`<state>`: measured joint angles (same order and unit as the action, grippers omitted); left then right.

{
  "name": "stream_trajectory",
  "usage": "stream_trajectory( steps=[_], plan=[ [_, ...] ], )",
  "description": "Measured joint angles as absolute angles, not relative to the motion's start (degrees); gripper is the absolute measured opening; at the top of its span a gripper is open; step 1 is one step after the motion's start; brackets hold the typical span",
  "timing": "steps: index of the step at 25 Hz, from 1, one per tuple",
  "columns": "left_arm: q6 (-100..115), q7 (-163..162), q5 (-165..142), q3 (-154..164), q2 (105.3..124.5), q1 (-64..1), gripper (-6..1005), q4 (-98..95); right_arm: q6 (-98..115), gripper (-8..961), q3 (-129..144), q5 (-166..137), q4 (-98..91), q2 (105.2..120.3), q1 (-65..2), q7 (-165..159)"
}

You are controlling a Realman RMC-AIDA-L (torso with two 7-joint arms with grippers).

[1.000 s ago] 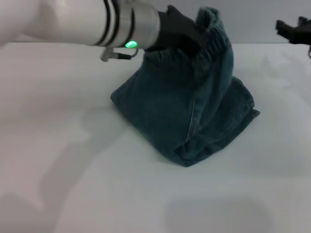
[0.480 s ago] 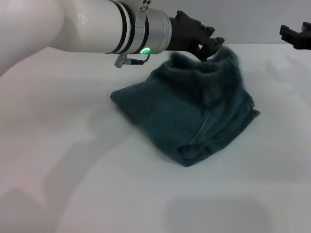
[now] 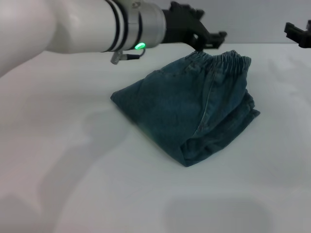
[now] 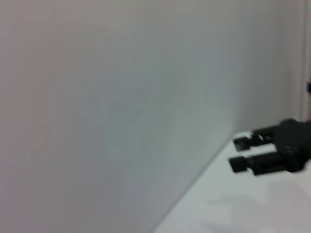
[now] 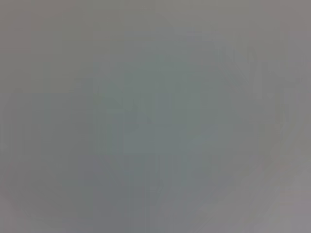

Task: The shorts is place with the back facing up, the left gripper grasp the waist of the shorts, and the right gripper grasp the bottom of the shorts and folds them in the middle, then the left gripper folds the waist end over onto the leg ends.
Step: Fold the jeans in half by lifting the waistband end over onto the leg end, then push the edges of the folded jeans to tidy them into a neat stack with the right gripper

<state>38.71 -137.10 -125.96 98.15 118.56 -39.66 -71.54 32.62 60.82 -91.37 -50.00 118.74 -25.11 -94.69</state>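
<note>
In the head view we see the shorts (image 3: pixel 194 109) lying folded on the white table (image 3: pixel 73 160), waist (image 3: pixel 226 63) at the far edge, while our left wrist view shows only the right gripper (image 4: pixel 243 153), fingers parted, empty. The left gripper (image 3: pixel 214 41) hangs just beyond the waist — not touching, and we cannot tell its fingers' state — with bare table all around the shorts.

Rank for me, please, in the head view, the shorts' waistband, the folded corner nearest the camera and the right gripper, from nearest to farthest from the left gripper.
Measured from the left gripper, open above the shorts' far edge:
1. The waistband, just below and right of the fingertips.
2. The right gripper, parked at the far right edge.
3. The folded corner, at the shorts' near end toward the camera.
</note>
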Motion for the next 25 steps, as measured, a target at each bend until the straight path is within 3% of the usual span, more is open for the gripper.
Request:
stream_trajectory(
  steps=[3, 9, 16, 23, 25],
  plan=[
    [33.35, -137.1, -124.65, 98.03, 118.5, -35.99, 738, -73.51, 43.6, 603, 60.4, -92.41, -53.34, 118.43, -24.28, -93.82],
    [19.35, -136.14, -118.63, 97.55, 118.23, -27.56, 842, -76.11, 62.25, 603, 60.54, -99.26, -58.71, 117.75, -25.32, -93.96],
    [14.53, -136.11, -117.86, 96.43, 118.07, -22.78, 842, -77.74, 86.26, 603, 60.47, -109.84, -65.73, 117.49, -29.53, -98.5],
    [14.62, -136.54, -117.86, 95.51, 118.03, -22.24, 842, -77.34, 105.48, 603, 60.54, -119.89, -64.97, 114.94, -39.49, -107.52],
    [14.65, -136.57, -117.86, 95.51, 118.03, -22.23, 842, -77.32, 106.34, 603, 60.54, -121.02, -64.58, 114.83, -40.45, -108.18]
  ],
)
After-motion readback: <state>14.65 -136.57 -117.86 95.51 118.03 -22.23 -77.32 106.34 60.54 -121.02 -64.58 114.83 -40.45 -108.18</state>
